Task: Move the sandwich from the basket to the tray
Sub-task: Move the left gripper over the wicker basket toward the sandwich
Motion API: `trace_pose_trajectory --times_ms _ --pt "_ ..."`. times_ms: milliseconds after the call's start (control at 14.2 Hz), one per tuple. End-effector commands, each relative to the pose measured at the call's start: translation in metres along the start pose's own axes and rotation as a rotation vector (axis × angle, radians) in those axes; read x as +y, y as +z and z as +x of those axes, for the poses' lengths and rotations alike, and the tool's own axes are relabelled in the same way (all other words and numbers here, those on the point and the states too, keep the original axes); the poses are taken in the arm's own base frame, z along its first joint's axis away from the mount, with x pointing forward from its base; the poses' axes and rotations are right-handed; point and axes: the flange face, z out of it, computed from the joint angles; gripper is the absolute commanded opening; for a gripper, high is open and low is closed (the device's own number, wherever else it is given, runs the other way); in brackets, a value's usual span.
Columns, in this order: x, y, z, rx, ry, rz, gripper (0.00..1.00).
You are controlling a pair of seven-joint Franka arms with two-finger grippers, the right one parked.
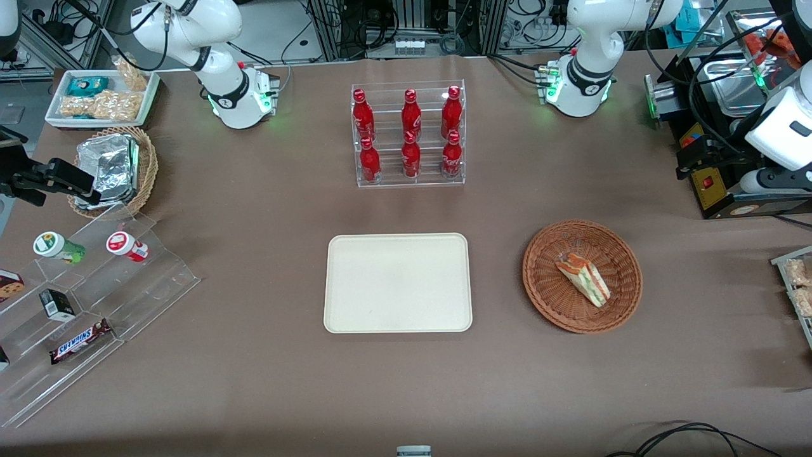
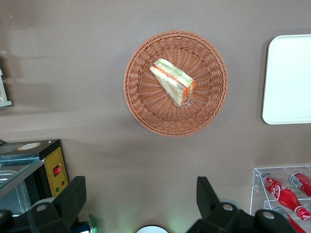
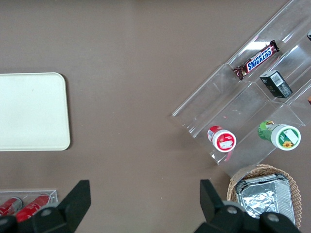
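The sandwich (image 1: 583,278) (image 2: 172,81), a wrapped wedge with red and green layers, lies in the round reddish-brown basket (image 1: 539,298) (image 2: 146,111). The cream tray (image 1: 398,282) (image 2: 289,80) lies flat beside the basket, toward the parked arm's end, with nothing on it. My gripper (image 1: 688,162) (image 2: 140,194) hangs high over bare table, farther from the front camera than the basket and toward the working arm's end. Its fingers (image 2: 73,199) stand wide apart with nothing between them. It is open and well apart from the sandwich.
A clear rack of red bottles (image 1: 410,133) (image 2: 286,189) stands farther back than the tray. A black box with a red button (image 1: 710,184) (image 2: 53,170) sits near my gripper. A stepped acrylic snack display (image 1: 95,285) and a foil-packet basket (image 1: 117,168) lie toward the parked arm's end.
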Motion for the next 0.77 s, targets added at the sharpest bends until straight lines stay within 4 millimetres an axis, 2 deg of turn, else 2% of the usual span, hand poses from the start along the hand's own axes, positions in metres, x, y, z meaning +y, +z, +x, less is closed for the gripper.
trace_pose_trajectory --times_ms 0,703 --pt "0.0 -0.003 -0.003 0.004 -0.008 -0.011 1.0" --pt "0.002 0.008 -0.001 -0.031 -0.006 0.002 1.0"
